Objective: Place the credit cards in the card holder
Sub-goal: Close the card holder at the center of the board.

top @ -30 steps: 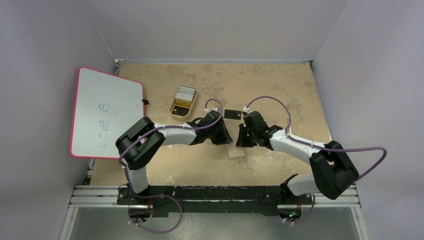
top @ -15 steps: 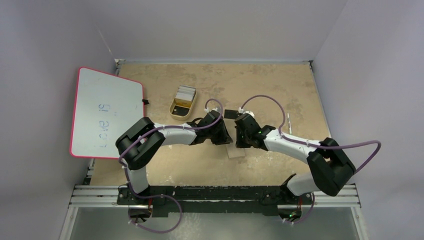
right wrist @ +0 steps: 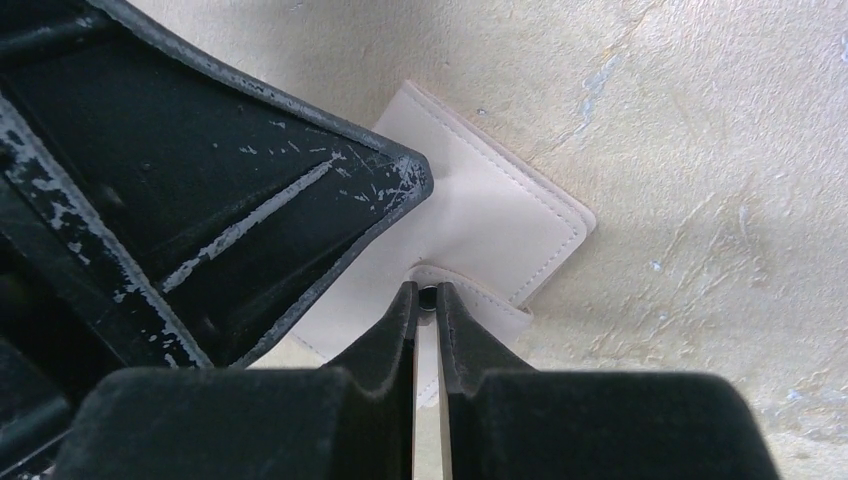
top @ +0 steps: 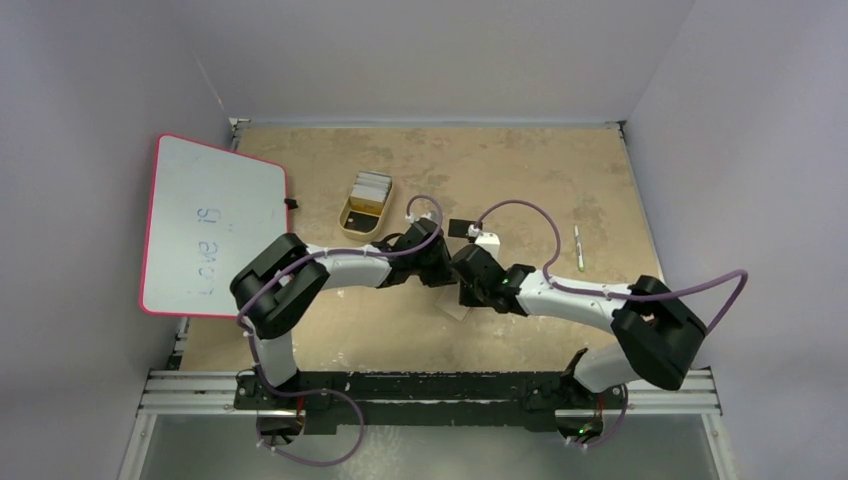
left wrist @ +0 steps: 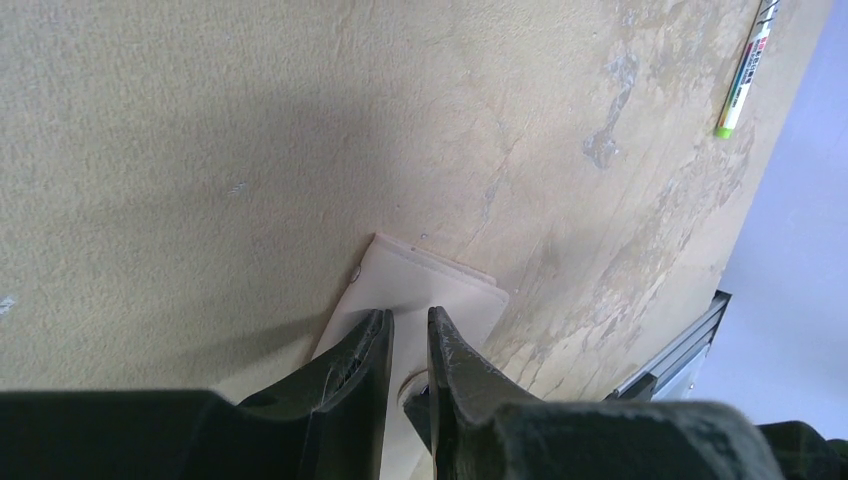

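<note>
Right pincer (right wrist: 425, 295) clamps stitched beige card holder's (right wrist: 500, 210) tab; left pincer (left wrist: 408, 320) crowds it, closure indeterminate; pen (left wrist: 745, 70) lies apart.

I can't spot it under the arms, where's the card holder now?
The card holder lies centre-frame in the top view, under the tips of the left gripper and right gripper, just nearer than the black card.

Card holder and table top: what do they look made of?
Card holder: looks like leather or faux leather. It is pale beige, smooth and matte, with a stitched seam along its edges.
Table top: probably fibreboard or coated wood. It is tan, rough and grainy, with worn, flaked patches. The exact material is unclear.
</note>
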`<action>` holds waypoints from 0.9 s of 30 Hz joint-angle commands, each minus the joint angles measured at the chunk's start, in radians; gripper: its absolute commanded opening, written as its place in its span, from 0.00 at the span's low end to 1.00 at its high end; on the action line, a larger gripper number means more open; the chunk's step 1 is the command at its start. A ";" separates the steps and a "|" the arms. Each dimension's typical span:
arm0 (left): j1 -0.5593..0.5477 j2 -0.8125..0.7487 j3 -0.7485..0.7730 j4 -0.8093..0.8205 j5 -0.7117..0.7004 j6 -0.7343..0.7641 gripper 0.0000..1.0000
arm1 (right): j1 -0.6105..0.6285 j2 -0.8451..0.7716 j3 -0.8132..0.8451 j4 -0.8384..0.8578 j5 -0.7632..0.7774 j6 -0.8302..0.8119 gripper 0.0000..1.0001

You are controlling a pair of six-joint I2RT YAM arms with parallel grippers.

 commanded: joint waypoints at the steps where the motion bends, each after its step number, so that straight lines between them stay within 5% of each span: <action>1: 0.005 0.022 -0.010 -0.065 -0.045 0.025 0.20 | 0.064 0.143 -0.049 -0.047 -0.086 0.095 0.00; 12: 0.080 -0.066 -0.037 -0.093 -0.009 0.031 0.20 | 0.204 0.241 -0.014 -0.122 -0.030 0.208 0.00; 20: 0.088 -0.161 -0.087 -0.138 -0.013 0.064 0.20 | 0.190 0.146 0.042 -0.187 -0.009 0.185 0.00; 27: 0.086 -0.226 -0.137 -0.168 -0.024 0.081 0.20 | 0.112 0.103 0.131 -0.187 0.000 0.072 0.12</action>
